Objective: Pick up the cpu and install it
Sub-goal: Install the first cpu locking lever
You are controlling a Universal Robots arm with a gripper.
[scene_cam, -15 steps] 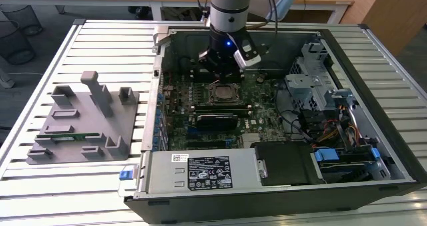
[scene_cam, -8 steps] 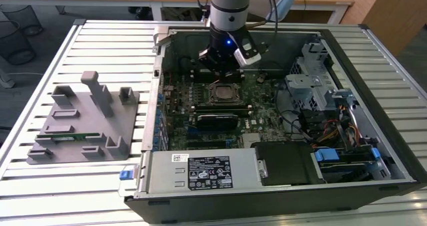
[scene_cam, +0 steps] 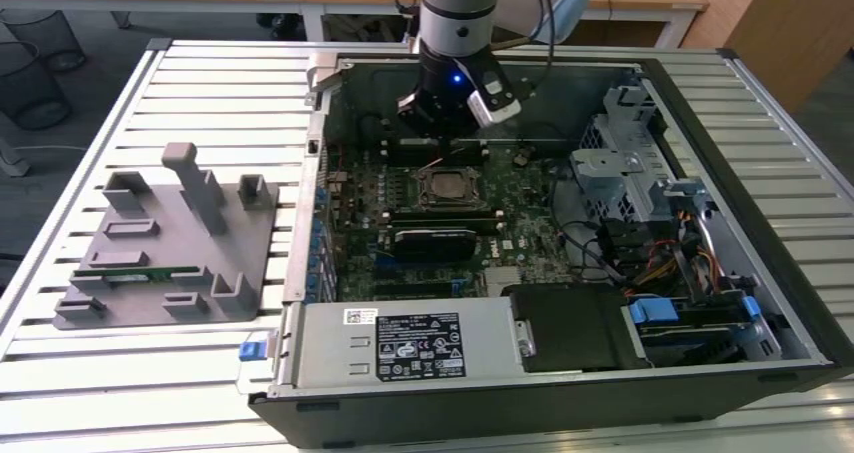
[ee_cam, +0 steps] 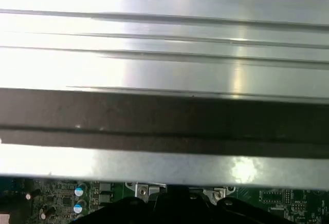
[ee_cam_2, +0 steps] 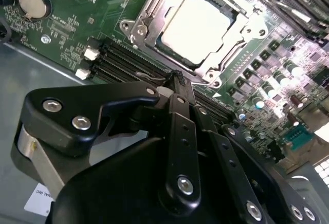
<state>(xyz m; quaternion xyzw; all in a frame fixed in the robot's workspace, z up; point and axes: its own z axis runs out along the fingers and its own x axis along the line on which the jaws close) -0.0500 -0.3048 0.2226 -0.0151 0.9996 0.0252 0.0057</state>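
Cpu (ee_cam_2: pixel 198 21): seated in motherboard socket (ee_cam_2: pixel 154 13). Gripper (ee_cam_2: pixel 177 82): above memory slots just beside it, fingers pinched together, empty. Handling: keep vertical, avoid touching socket frame.

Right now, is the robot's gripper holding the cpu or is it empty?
Gripper: shut, holding nothing; the cpu sits in the motherboard socket, apart from it.

Arm (scene_cam: pixel 458 13) vertical, jaws closed, empty

"NAL INC" legible on a sticker; unreadable print on the power supply label (scene_cam: pixel 418 346).
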